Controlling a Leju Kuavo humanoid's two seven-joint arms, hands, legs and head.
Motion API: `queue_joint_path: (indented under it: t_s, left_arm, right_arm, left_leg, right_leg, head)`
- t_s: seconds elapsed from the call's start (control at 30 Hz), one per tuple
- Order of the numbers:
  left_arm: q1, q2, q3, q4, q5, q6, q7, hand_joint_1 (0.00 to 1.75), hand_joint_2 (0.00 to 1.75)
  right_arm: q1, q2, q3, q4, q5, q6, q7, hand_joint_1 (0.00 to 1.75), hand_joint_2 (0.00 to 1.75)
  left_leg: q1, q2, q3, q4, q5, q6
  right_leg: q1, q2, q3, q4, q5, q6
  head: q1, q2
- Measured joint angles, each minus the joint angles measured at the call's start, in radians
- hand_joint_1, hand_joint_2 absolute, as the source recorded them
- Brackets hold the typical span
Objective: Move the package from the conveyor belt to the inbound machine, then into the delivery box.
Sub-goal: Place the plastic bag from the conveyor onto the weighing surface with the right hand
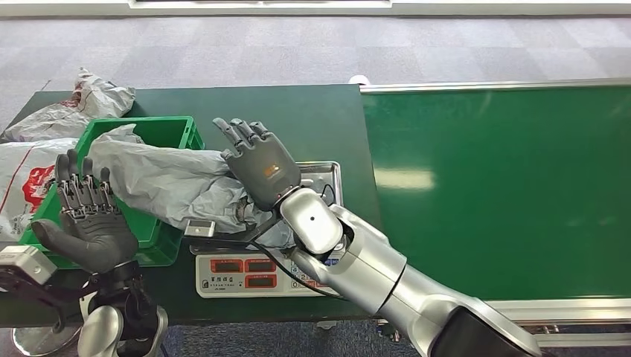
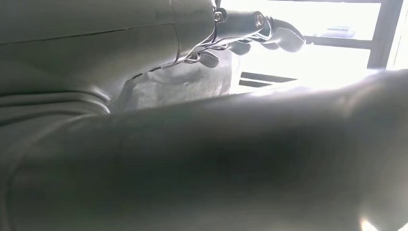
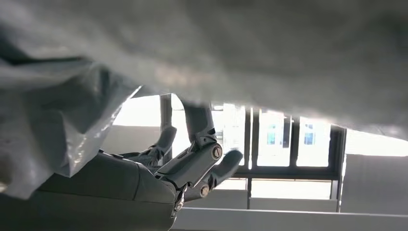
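Head view gives us the grey poly-mailer package [image 1: 167, 178] lying slack across two supports: one end droops into the green delivery box [image 1: 175, 130], the other rests on the steel tray [image 1: 332, 172] of the weighing scale [image 1: 245, 275], which we take to be the inbound machine. We judge the weighing step done and the transfer into the box about halfway.

Our right hand [image 1: 257, 160] is raised above the package's tray end, palm toward it, fingers extended and spread, gripping nothing; whether the palm touches the bag we cannot tell. Our left hand [image 1: 89, 219] stands at the near edge of the box, palm up, fingers [image 1: 83, 190] upright and released, also empty, just beside the package's drooping end. Wrist views show crumpled grey film [image 3: 62, 125] close to each camera.

The bag looks soft, light and slick, wrinkling freely, so it will likely sag and slide rather than hold shape. We would take it by a bunched fold near the middle, or push the tray end while the left hand steadies the box end; a flat palm risks slipping over the film.

Further out, the green tabletop [image 1: 312, 119] carries box and scale, more filled bags [image 1: 67, 111] lie left of the box, and the green conveyor belt [image 1: 506, 186] runs to the right.
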Motion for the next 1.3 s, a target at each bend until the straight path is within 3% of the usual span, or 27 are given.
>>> queue_joint_path:
  t_s: [0.33, 0.57, 0.7, 0.9, 1.3]
  left_arm:
    - [0.026, 0.003, 0.0, 0.0, -0.041, -0.015, 0.032, 0.0, 0.0]
    - [0.046, 0.003, 0.001, -0.001, -0.07, -0.027, 0.046, 0.0, 0.0]
    - [0.048, 0.003, 0.002, -0.001, -0.079, -0.032, 0.056, 0.0, 0.0]
    - [0.046, 0.003, 0.003, -0.001, -0.091, -0.033, 0.067, 0.0, 0.0]
    - [0.044, 0.003, 0.004, -0.001, -0.093, -0.033, 0.069, 0.0, 0.0]
  right_arm:
    - [0.002, -0.037, -0.009, 0.017, 0.1, 0.132, 0.115, 0.0, 1.75]
    - [-0.001, -0.089, -0.078, 0.018, 0.123, 0.176, 0.204, 0.0, 1.75]
    - [-0.004, -0.122, -0.118, 0.018, 0.149, 0.206, 0.243, 0.0, 0.0]
    - [-0.004, -0.182, -0.2, 0.042, 0.176, 0.225, 0.254, 0.0, 0.0]
    - [-0.004, -0.208, -0.236, 0.07, 0.19, 0.198, 0.247, 0.0, 0.0]
  left_leg:
    - [0.0, 0.0, 0.0, 0.0, 0.0, 0.0]
    - [0.0, 0.0, 0.0, 0.0, 0.0, 0.0]
    - [0.0, -0.001, 0.0, 0.0, 0.0, 0.0]
    - [-0.001, 0.0, 0.0, 0.0, 0.0, 0.0]
    - [0.0, 0.0, -0.001, 0.0, 0.0, 0.0]
  right_leg:
    - [0.0, 0.0, 0.0, 0.0, 0.0, 0.0]
    - [0.0, 0.0, 0.0, 0.0, 0.0, 0.0]
    - [0.0, 0.0, 0.0, 0.0, 0.0, 0.0]
    - [-0.001, -0.001, 0.0, 0.0, 0.001, 0.0]
    - [0.0, -0.001, 0.0, 0.0, 0.001, 0.0]
  head:
    - [0.0, 0.0]
    - [0.0, 0.0]
    - [0.0, 0.0]
    - [0.0, 0.0]
    - [0.0, 0.0]
